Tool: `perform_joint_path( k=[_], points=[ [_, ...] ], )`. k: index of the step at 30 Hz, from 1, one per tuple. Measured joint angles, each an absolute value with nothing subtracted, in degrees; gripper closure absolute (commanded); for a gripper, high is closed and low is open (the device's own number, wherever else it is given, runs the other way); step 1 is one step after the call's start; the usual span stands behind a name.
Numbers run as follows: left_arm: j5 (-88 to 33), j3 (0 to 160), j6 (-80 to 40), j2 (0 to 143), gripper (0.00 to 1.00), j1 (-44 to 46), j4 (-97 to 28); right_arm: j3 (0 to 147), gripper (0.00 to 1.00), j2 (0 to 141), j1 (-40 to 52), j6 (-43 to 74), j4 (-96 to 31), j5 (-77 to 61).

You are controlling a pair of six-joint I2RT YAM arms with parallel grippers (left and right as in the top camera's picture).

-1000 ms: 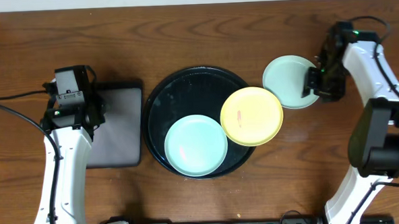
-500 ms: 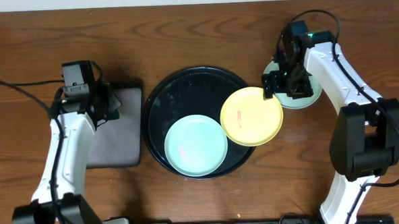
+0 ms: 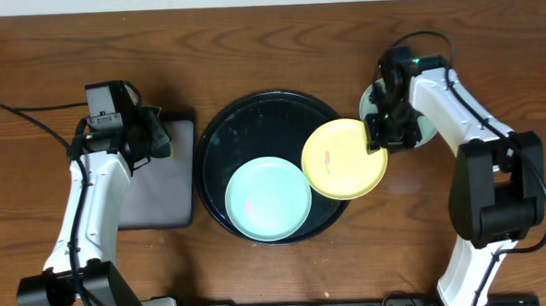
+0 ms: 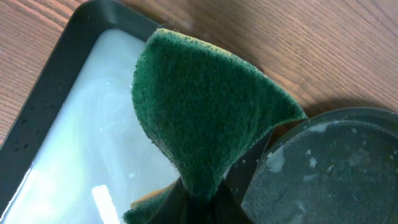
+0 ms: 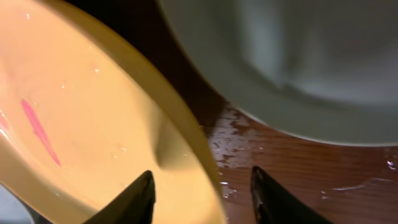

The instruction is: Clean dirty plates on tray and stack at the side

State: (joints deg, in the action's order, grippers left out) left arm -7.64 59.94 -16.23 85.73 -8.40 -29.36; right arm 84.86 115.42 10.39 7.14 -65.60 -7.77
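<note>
Yellow plate (image 3: pixel 344 158) lay half on round black tray (image 3: pixel 253 117) right rim, half over table (image 3: pixel 249 25), pink smear (image 5: pixel 40 130) uncleaned. Within last second right gripper (image 3: pixel 379 137) left mint plate (image 5: pixel 298 62) parked on table at right and swung to yellow plate's right edge; probably next plate being taken for cleaning. Fingers stood apart astride rim, one over plate, one over wet table, not pinching yet. Second mint plate (image 3: pixel 268 198) sat on tray, front. Left gripper (image 3: pixel 157 140) stayed clamped on green sponge (image 4: pixel 205 118) above rectangular tray (image 4: pixel 37 118), arm turned toward round tray

The table (image 3: pixel 268 42) was grained wood, wet beside the yellow plate (image 3: pixel 344 159). The tray (image 3: pixel 253 126) was glossy black. The sponge (image 4: pixel 205 112) was coarse, matt fibre.
</note>
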Motion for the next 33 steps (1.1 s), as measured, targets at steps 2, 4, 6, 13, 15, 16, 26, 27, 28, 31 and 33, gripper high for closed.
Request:
perform_joint_path(
  k=[2, 4, 6, 13, 15, 16, 26, 27, 28, 31, 33],
  points=[
    [-7.6, 59.9, -16.2, 85.7, 0.93, -8.4, -29.3, 84.5, 0.97, 115.4, 10.9, 7.2, -65.1, -8.0],
    [-7.6, 59.9, -16.2, 85.7, 0.93, -8.4, -29.3, 84.4, 0.99, 115.4, 11.0, 7.1, -64.5, -7.7],
    [-7.6, 59.9, -16.2, 85.7, 0.93, -8.4, -29.3, 84.4, 0.99, 115.4, 11.0, 7.1, -63.3, -7.7],
    [-7.7, 59.9, -16.2, 85.7, 0.93, -8.4, -28.4, 84.9, 0.99, 115.4, 11.0, 7.1, -59.6, -8.9],
    [-7.7, 59.9, -16.2, 85.7, 0.93, -8.4, -28.4, 85.6, 0.99, 115.4, 11.0, 7.2, -57.0, -9.8],
    [-7.8, 59.9, -16.2, 85.7, 0.93, -8.4, -28.4, 86.0, 0.99, 115.4, 11.0, 7.2, -55.0, -10.6],
    [-7.8, 59.9, -15.4, 85.7, 0.92, -8.4, -28.1, 86.9, 0.99, 115.4, 14.5, 9.9, -35.9, -14.2],
    [-7.8, 59.9, -15.2, 85.7, 0.92, -8.4, -28.1, 86.9, 0.99, 115.4, 15.6, 10.0, -34.7, -14.1],
    [-7.8, 59.9, -15.1, 85.7, 0.92, -8.4, -28.1, 87.0, 0.99, 115.4, 17.1, 10.1, -33.3, -13.8],
    [-7.8, 59.9, -14.9, 85.7, 0.93, -8.4, -28.1, 87.0, 0.99, 115.6, 20.4, 10.1, -30.8, -12.1],
    [-7.8, 59.9, -14.9, 85.7, 0.93, -8.4, -28.1, 87.0, 0.99, 116.0, 22.4, 10.1, -30.1, -9.9]
  ],
)
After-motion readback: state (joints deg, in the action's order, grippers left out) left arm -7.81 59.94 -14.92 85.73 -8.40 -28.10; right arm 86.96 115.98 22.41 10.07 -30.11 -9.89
